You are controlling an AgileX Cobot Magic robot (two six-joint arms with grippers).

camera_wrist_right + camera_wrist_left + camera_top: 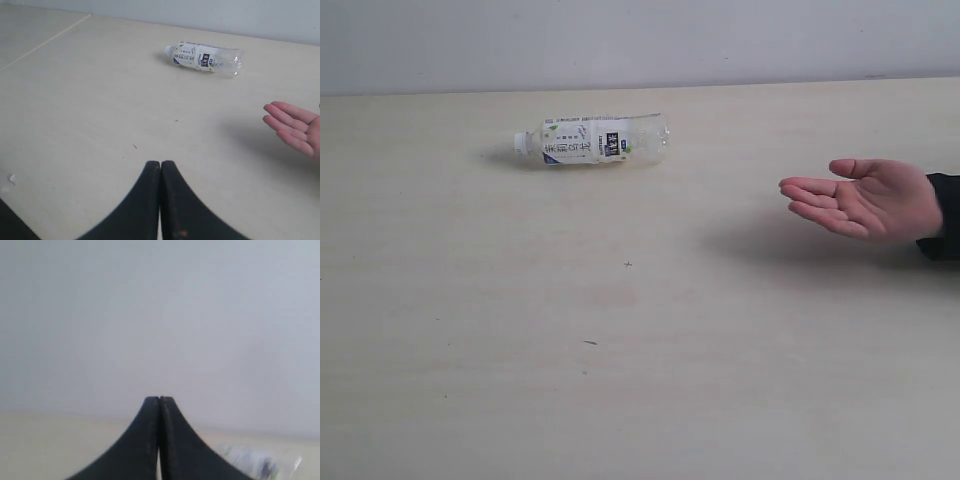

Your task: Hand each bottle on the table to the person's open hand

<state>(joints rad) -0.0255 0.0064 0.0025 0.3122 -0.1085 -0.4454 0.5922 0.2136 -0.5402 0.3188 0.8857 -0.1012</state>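
Note:
One clear bottle (pixel 595 140) with a white cap and a white label lies on its side at the back of the table (pixel 620 380), cap pointing left; it shows too in the right wrist view (pixel 205 58) and as a blur in the left wrist view (pixel 260 462). The person's open hand (pixel 865 197) hovers palm up at the right edge, dark cuff behind it, also seen as fingers (pixel 295 127). My left gripper (pixel 159 401) is shut and empty, facing the wall. My right gripper (pixel 160 165) is shut and empty, well short of the bottle. Neither gripper shows in the exterior view.
A grey wall (pixel 640 40) runs behind the table's far edge. A few tiny dark specks (pixel 590 343) dot the tabletop. A seam to a neighbouring surface (pixel 45 42) runs along one side in the right wrist view.

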